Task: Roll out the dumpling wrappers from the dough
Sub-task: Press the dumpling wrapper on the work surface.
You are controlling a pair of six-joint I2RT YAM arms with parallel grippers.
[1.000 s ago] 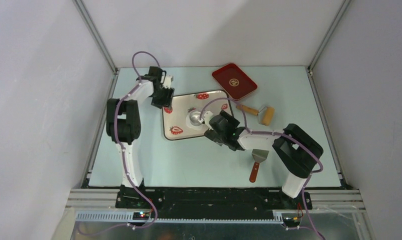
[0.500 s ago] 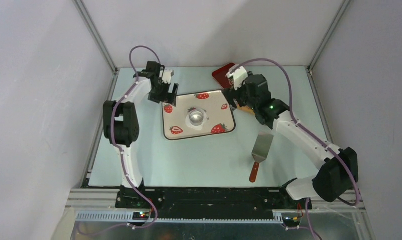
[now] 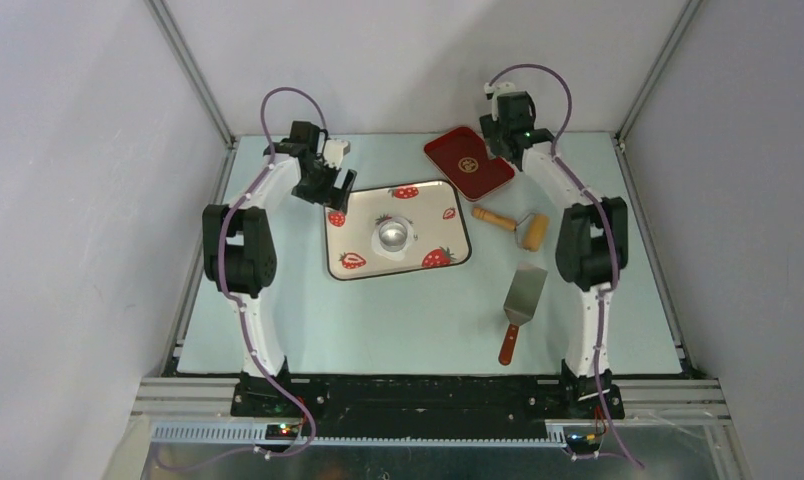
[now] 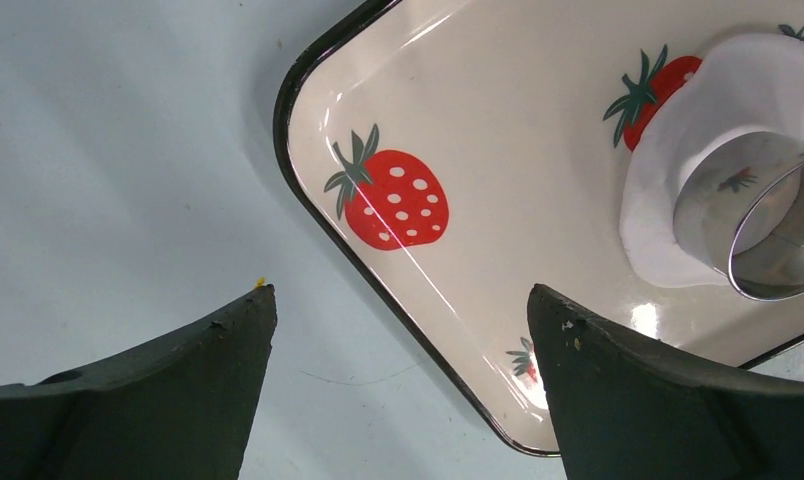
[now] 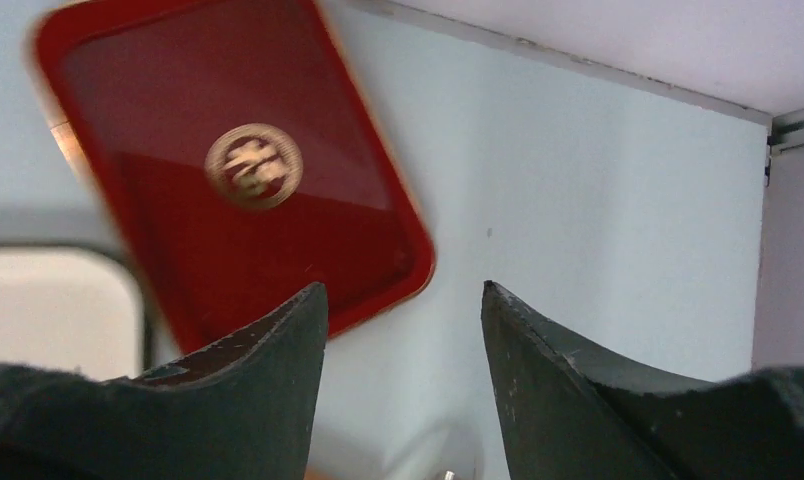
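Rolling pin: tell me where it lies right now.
In the top view the rolling pin lies on the table just right of the strawberry tray, between the red tray and the spatula.

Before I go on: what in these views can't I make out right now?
- Dough: left wrist view, metal cup covers its middle, frame's right edge cuts it off; top view, too small.
- Red tray emblem: right wrist view, motion blur.
- Strawberry tray: right wrist view, blurred, cut by the left edge.
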